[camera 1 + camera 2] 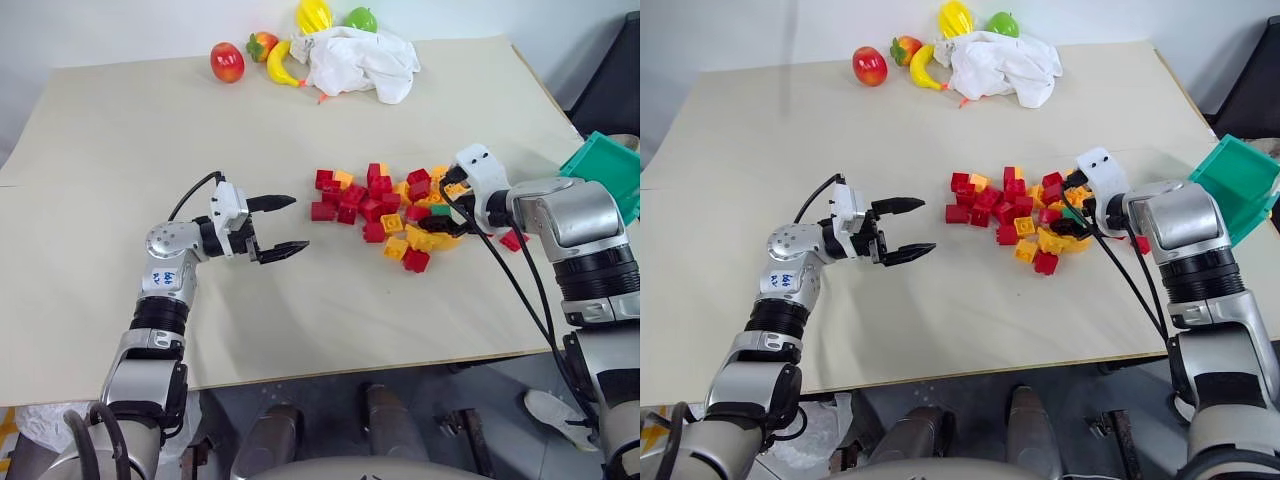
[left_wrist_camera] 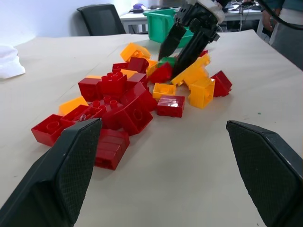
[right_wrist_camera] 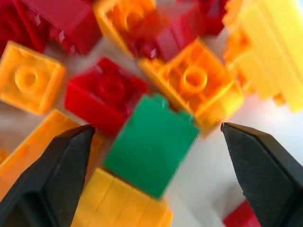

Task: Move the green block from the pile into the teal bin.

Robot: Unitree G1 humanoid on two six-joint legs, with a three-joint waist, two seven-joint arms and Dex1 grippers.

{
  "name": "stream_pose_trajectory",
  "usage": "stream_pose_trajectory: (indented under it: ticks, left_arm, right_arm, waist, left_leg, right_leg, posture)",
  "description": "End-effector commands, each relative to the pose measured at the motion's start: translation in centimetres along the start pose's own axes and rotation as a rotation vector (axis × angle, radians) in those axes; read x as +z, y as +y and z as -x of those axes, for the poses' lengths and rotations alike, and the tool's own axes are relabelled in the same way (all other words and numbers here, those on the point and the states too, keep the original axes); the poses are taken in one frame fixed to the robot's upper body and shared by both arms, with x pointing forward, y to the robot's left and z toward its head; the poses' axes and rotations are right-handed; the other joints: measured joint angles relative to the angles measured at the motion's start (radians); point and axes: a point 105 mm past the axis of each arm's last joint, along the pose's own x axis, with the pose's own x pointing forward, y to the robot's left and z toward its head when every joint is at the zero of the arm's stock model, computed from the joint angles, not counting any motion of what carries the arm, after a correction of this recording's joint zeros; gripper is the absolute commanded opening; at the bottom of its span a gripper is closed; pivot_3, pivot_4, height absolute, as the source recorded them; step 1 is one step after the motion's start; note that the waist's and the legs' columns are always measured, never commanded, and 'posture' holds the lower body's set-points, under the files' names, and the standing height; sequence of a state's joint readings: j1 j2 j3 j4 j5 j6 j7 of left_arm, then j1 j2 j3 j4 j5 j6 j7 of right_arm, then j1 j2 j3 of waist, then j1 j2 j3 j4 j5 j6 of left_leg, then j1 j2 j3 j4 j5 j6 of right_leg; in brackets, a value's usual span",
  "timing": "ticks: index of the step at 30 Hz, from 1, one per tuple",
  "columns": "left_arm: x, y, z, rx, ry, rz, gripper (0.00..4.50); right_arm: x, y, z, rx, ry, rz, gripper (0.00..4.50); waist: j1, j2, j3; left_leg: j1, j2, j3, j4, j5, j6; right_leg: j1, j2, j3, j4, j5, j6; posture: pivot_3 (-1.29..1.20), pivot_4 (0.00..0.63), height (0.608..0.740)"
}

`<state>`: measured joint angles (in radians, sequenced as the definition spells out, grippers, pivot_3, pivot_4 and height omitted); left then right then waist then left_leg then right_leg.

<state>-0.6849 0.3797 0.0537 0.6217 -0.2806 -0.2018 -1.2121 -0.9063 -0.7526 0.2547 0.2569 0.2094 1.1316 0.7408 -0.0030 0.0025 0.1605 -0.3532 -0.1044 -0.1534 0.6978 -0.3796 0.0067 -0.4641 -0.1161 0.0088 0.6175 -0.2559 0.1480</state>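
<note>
Jaws of the right gripper are spreading wide and pointing down at the green block, lying right between them in the pile.

Left gripper level, jaws apart, right gripper angled down, apparently wide open

Pale beige table with white wall past its far edge, black office chair, white desk behind
</note>
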Motion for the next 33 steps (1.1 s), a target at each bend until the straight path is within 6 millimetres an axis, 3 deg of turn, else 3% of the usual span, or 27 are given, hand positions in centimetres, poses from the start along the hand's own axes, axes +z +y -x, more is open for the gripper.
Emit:
stream_pose_trajectory:
  ticks: [1,4,8,12,19,22,28,33]
  left_arm:
    - [0.7,0.1,0.2,0.012,-0.022,-0.026,4.5]
    - [0.7,0.0,0.2,0.01,-0.022,-0.027,4.5]
    - [0.9,-0.1,-0.1,0.0,-0.024,-0.031,4.5]
    - [1.1,-0.2,-0.7,-0.022,-0.026,-0.037,4.5]
    - [1.3,-0.3,-2.6,-0.048,-0.008,-0.061,4.5]
    - [1.8,-0.5,-4.9,-0.051,0.002,-0.079,4.5]
    - [2.2,-0.3,-8.5,-0.019,0.049,-0.111,4.5]
    - [4.1,-1.5,-12.8,-0.053,-0.025,-0.086,4.5]
  right_arm:
    - [-0.5,0.5,-0.1,0.035,0.027,0.006,4.47]
    - [0.2,0.3,-0.1,0.022,-0.014,0.018,3.89]
    - [1.1,0.3,0.5,0.016,-0.055,0.029,2.48]
    - [2.0,0.0,1.8,-0.013,-0.113,0.055,1.46]
    - [3.3,-1.0,4.7,-0.099,-0.232,0.086,1.47]
    - [3.4,-2.2,7.5,-0.188,-0.333,0.127,1.47]
    - [0.9,-5.1,10.5,-0.338,-0.389,0.273,1.47]
    - [-2.1,-12.2,14.2,-0.639,-0.223,0.313,1.47]
  waist:
    - [0.001,0.0,0.0]
    - [0.001,0.0,0.0]
    - [0.001,0.0,0.0]
    - [0.001,0.0,0.0]
    - [0.007,0.0,0.0]
    - [0.016,0.0,0.0]
    - [0.031,0.0,0.0]
    - [0.029,0.001,0.001]
  left_leg:
    - [0.0,0.0,0.0,0.0,0.0,0.0]
    - [0.0,-0.001,0.0,0.0,0.0,0.0]
    - [0.0,0.0,0.0,0.0,0.0,0.0]
    - [-0.001,0.0,0.0,0.0,0.0,0.0]
    - [-0.001,-0.001,0.0,0.0,0.0,0.0]
    - [-0.002,-0.002,-0.001,0.0,0.0,0.0]
    - [-0.002,-0.003,0.001,0.001,0.0,0.001]
    - [-0.002,-0.004,0.005,0.001,0.001,0.003]
  right_leg:
    - [0.0,0.0,0.0,0.0,0.0,0.0]
    - [0.0,0.0,0.0,-0.001,0.0,0.0]
    - [0.0,0.0,0.0,0.0,0.0,0.0]
    - [-0.001,0.0,0.0,0.0,0.0,0.0]
    - [-0.001,-0.001,0.0,0.0,0.0,0.0]
    - [-0.001,-0.001,0.0,0.0,0.0,0.0]
    - [0.0,-0.002,0.0,-0.003,0.001,0.002]
    - [0.0,-0.002,0.003,-0.006,0.003,0.005]
  posture:
    - [0.0,0.15,0.74]
    - [0.0,0.15,0.74]
    - [0.0,0.15,0.74]
    - [0.0,0.15,0.74]
    - [0.0,0.15,0.74]
    - [0.0,0.15,0.74]
    - [0.0,0.15,0.74]
    - [0.0,0.15,0.74]
